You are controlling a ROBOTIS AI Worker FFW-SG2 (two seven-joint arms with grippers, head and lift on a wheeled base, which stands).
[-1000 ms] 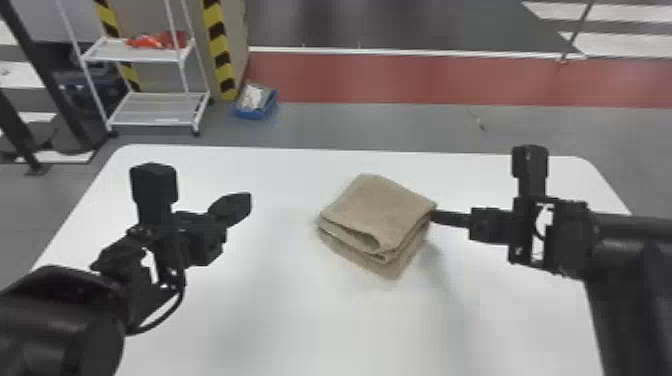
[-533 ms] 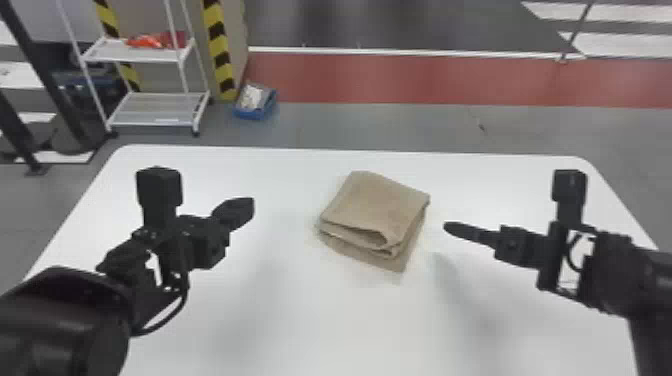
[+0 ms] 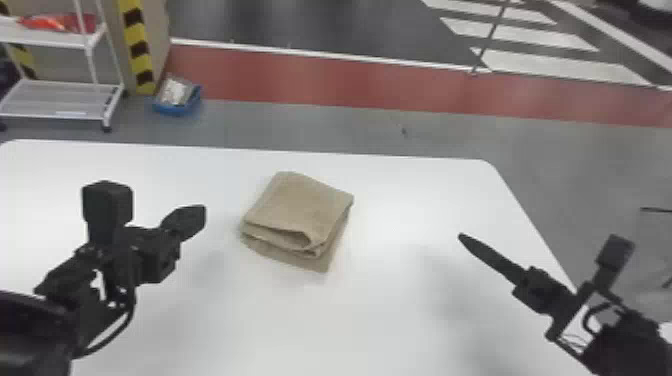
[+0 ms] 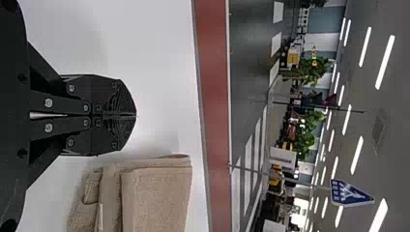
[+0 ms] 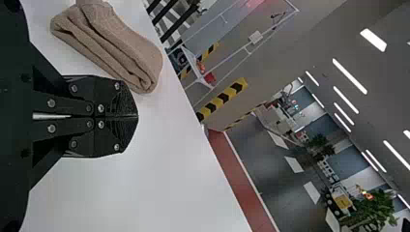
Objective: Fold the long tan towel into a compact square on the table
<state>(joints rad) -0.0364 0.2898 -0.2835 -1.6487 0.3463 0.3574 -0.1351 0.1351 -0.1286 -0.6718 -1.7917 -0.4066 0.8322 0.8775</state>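
Towel (image 3: 300, 207) is set folded on the desk (image 3: 380, 325) between left pincer (image 4: 136, 115) and right pincer (image 5: 137, 116), both closed, empty; presumably soft, light, it is best pinched at the layered near edge (image 3: 290, 253).

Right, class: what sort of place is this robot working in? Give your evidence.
Probably a large indoor test or demonstration hall: ceiling strip lights run overhead, white crossing stripes mark the floor, and black-and-yellow hazard striping stands beyond the table.

The towel (image 3: 300, 207) is matt, rough cloth; the table (image 3: 390, 310) looks smooth.
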